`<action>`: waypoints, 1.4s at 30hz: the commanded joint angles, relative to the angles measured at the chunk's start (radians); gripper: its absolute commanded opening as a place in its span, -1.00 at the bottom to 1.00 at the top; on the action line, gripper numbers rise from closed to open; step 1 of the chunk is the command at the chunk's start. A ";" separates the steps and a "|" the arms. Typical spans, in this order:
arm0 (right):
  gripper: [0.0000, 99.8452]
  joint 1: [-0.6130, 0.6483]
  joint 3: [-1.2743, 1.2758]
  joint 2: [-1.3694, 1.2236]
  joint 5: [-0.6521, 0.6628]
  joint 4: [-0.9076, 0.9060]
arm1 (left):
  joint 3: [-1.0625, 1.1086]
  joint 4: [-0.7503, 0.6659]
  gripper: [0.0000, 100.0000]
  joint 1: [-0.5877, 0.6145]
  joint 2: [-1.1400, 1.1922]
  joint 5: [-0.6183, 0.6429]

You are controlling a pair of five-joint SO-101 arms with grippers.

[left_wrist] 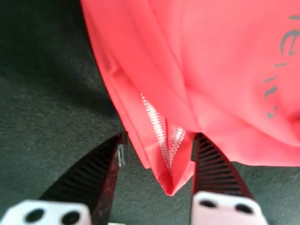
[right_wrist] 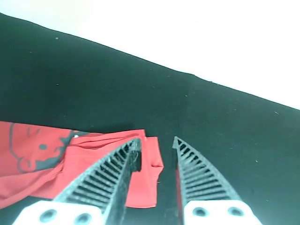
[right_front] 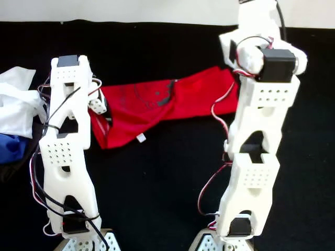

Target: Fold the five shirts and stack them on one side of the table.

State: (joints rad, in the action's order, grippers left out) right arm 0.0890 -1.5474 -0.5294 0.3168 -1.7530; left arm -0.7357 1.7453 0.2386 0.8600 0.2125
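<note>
A red shirt (right_front: 157,104) with a dark print lies stretched out and rumpled across the middle of the black table (right_front: 157,183). My left gripper (left_wrist: 161,136) stands open at the shirt's near left end, and a stitched corner of the red shirt (left_wrist: 171,180) lies between its fingers (left_wrist: 108,173) without being pinched. In the high view this left gripper (right_front: 100,110) sits at the shirt's left edge. My right gripper (right_wrist: 156,139) is open high above the folded far right end of the red shirt (right_wrist: 145,187), near the table's back edge.
A heap of white shirts (right_front: 15,102) lies at the table's left edge, with a blue shirt (right_front: 10,146) just in front of it. Both arm bases stand at the front edge. A pale wall (right_wrist: 211,37) rises behind the table.
</note>
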 commanded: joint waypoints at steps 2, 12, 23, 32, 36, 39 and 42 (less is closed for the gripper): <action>-0.78 -0.025 -0.035 0.051 0.008 -0.012 | -0.028 0.025 -0.55 0.005 -0.076 0.014; -0.78 -0.022 0.047 0.056 0.008 -0.012 | -0.015 0.023 -0.55 0.005 -0.173 0.015; -0.78 -0.025 0.064 0.058 0.008 -0.012 | -0.097 0.021 -0.55 0.082 0.085 0.009; -0.78 -0.022 0.067 0.091 0.003 -0.013 | -0.315 0.028 -0.55 0.082 0.289 0.009; -0.78 -0.027 0.085 0.220 0.003 -0.013 | -0.378 0.026 -0.70 0.076 0.298 0.011; -0.78 -0.044 0.191 0.346 0.003 -0.013 | -0.414 0.025 -1.00 0.088 0.302 0.009; -0.78 -0.068 0.387 0.486 0.008 -0.013 | -0.450 0.023 -0.99 0.130 0.302 0.003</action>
State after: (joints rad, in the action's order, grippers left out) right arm 0.0537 -1.3111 -0.1857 0.3168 -1.7530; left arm -1.1377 1.7822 0.3138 1.1592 0.2232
